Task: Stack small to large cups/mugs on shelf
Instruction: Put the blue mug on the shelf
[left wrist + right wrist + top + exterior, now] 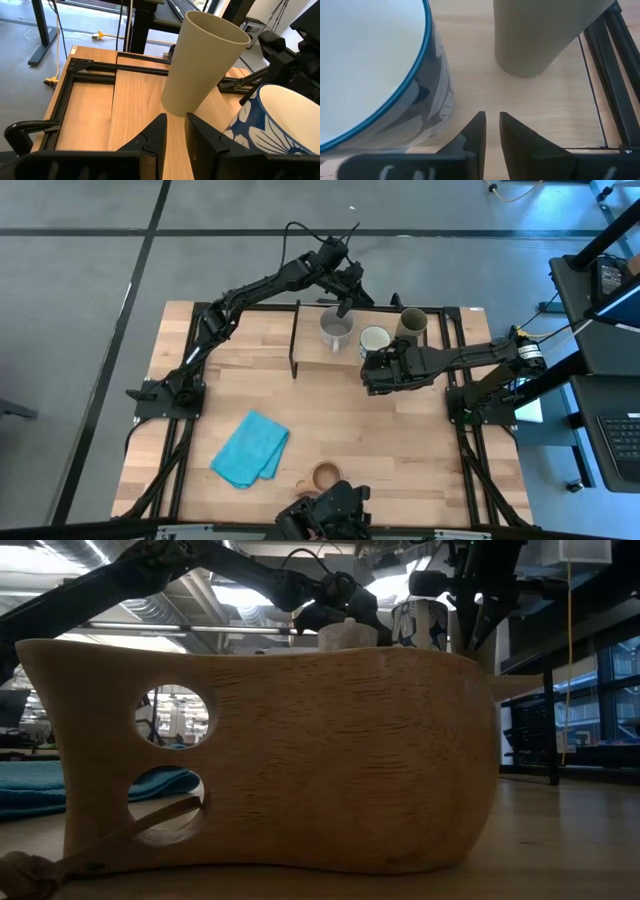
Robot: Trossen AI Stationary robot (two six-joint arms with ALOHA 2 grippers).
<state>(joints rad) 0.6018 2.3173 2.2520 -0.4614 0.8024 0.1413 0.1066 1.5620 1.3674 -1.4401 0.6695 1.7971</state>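
Observation:
On the shelf (315,350) at the table's far side stand a grey mug (337,329), a white mug with a blue pattern (375,338) and an olive tumbler (411,325), each on its base. My left gripper (343,308) hangs slightly open just above the grey mug and points at the tumbler (205,60). My right gripper (372,375) is slightly open at the white mug's near side (375,65) and tips down over the shelf board. The small wooden cup (325,475) rests on the table near the front edge and fills the low view (280,760).
A blue cloth (250,448) lies on the table at the front left. Black frame rails (190,390) run along the table's left and right sides. The shelf's black upright (297,340) stands at its left end. Bare tabletop (360,430) lies between the shelf and the wooden cup.

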